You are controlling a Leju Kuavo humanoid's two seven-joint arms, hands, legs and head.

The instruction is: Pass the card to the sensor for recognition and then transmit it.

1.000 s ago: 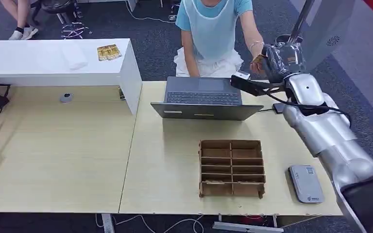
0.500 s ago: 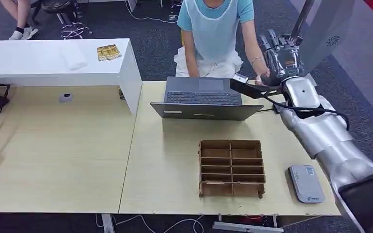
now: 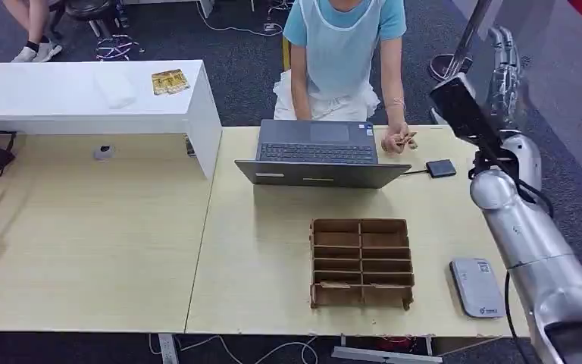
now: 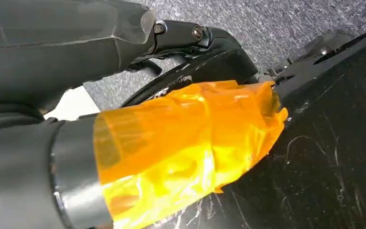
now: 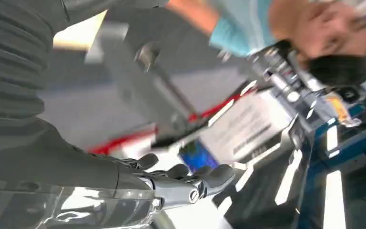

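- My right hand (image 3: 505,72) is raised high at the far right, beyond the table's far edge, its fingers stretched out straight and apart with nothing in them.
- From the right wrist camera I see the same hand (image 5: 186,183) released, fingers extended, nothing between them; the background there is blurred.
- Below the hand, my silver right arm (image 3: 534,243) runs down past the table's right side.
- My left hand: the left wrist camera gives me dark body parts and orange tape up close, so I cannot tell whether it is released or clenched.
- The card (image 3: 404,139) is with the person (image 3: 345,45) in the light blue apron, held in their hand (image 3: 395,141), which rests on the table just right of the laptop.
- The open laptop (image 3: 317,152) sits at the far side of the table, in front of that person.
- A small black box (image 3: 440,167) on a cable lies just right of the laptop, near the person's hand.
- A cardboard divider tray (image 3: 361,263) stands near the table's front edge.
- A grey card reader (image 3: 477,287) lies right of the tray, close beside my arm.
- The wooden table (image 3: 258,250) carries all of this; a white counter (image 3: 68,95) stands at the far left.
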